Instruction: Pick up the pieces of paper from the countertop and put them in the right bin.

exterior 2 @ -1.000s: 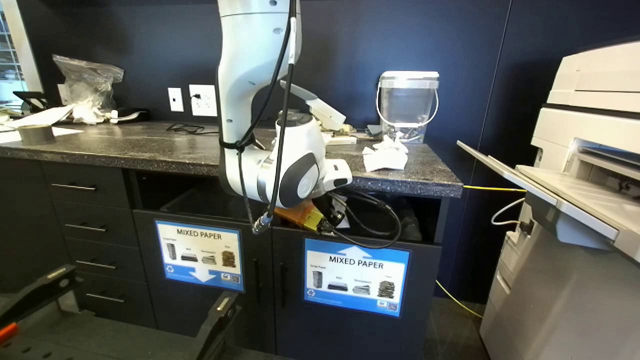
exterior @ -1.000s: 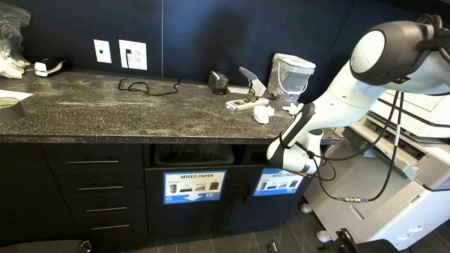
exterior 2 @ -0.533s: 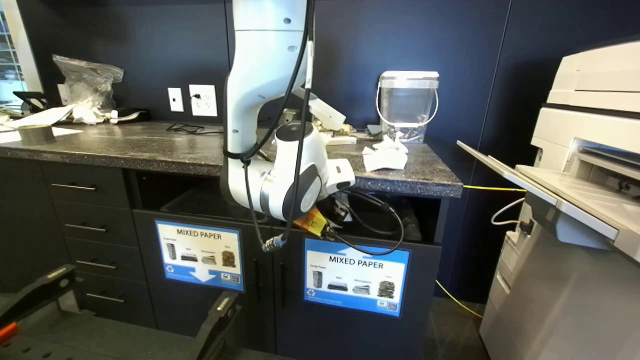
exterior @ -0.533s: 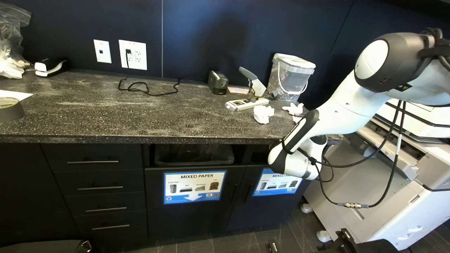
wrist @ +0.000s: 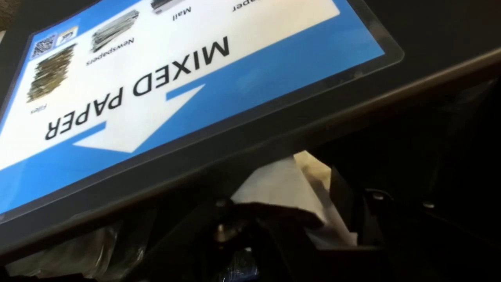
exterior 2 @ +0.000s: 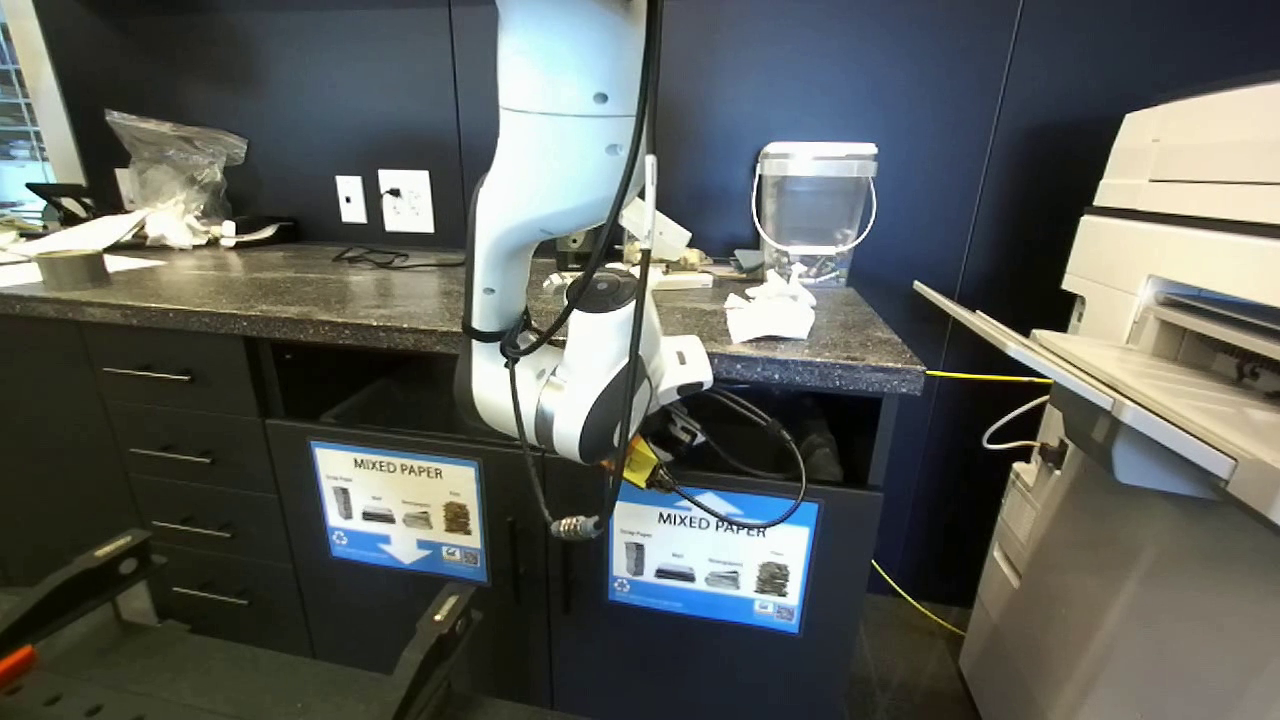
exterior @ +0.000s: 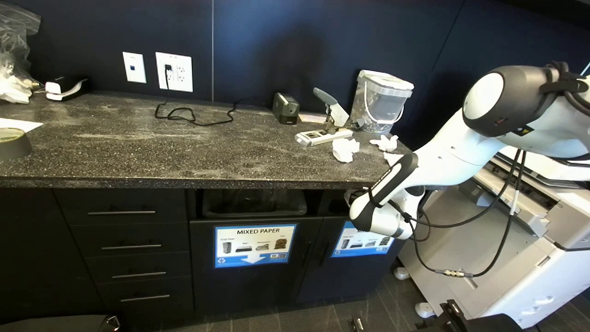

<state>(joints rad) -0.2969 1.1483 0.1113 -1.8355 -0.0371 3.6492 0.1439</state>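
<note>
My gripper (wrist: 313, 219) is opening around a folded white piece of paper (wrist: 278, 184) in the wrist view; the fingers are dark and partly lost in shadow. It is at the slot of the right bin (exterior 2: 822, 452), above the door with the up-arrow sign, which also shows in the wrist view (wrist: 168, 90). In an exterior view the gripper (exterior 2: 690, 430) is mostly hidden by the arm and cables. Crumpled white papers (exterior: 345, 150) lie on the countertop (exterior: 184, 152), with another (exterior: 384, 143) behind and a third (exterior: 392, 158) partly behind the arm.
The countertop edge (exterior 2: 830, 372) overhangs the bin slots. The left bin (exterior: 253, 203) is beside the right one. A stapler (exterior: 325, 136), pencil sharpener (exterior: 286, 109) and clear bucket (exterior: 379, 103) stand at the back. A printer (exterior 2: 1180, 400) is on the right. Cables (exterior 2: 780, 450) hang from the arm.
The arm has come down and, in an exterior view, shifted a little right, with its wrist tilting at the right bin slot. The papers on the countertop have not moved.
</note>
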